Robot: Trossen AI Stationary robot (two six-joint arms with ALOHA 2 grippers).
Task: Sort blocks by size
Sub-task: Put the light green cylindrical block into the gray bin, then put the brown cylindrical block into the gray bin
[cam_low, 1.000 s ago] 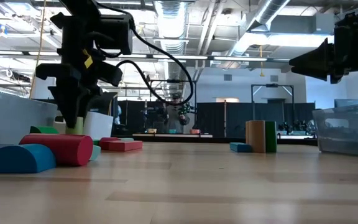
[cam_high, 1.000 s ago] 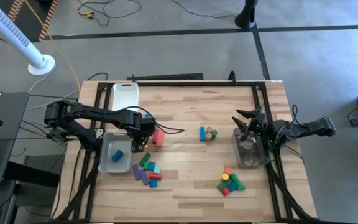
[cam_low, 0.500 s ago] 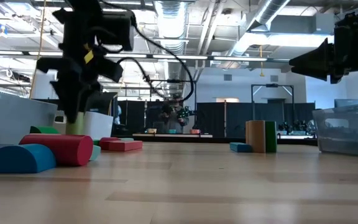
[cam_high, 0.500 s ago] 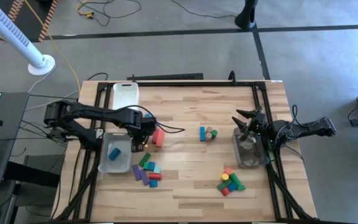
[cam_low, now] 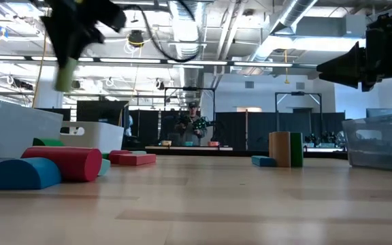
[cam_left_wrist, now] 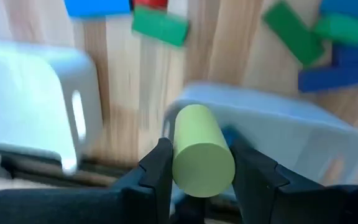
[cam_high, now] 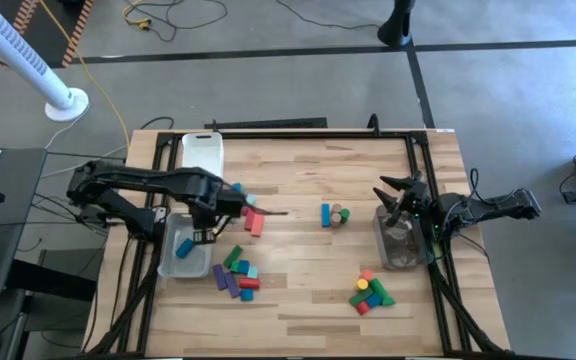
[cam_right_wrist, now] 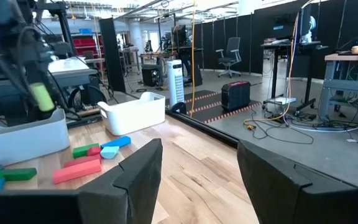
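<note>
Low in the left wrist view, the left hand pinches a pale green cylinder between its fingers, above the clear bin mid-frame. Other blocks lie along the top edge on the tabletop. At the high view's right, the right hand hangs with jaws wide, empty, over another bin.

Left end effector motion-blurred, cut by frame top; bin contents mostly hidden
</note>
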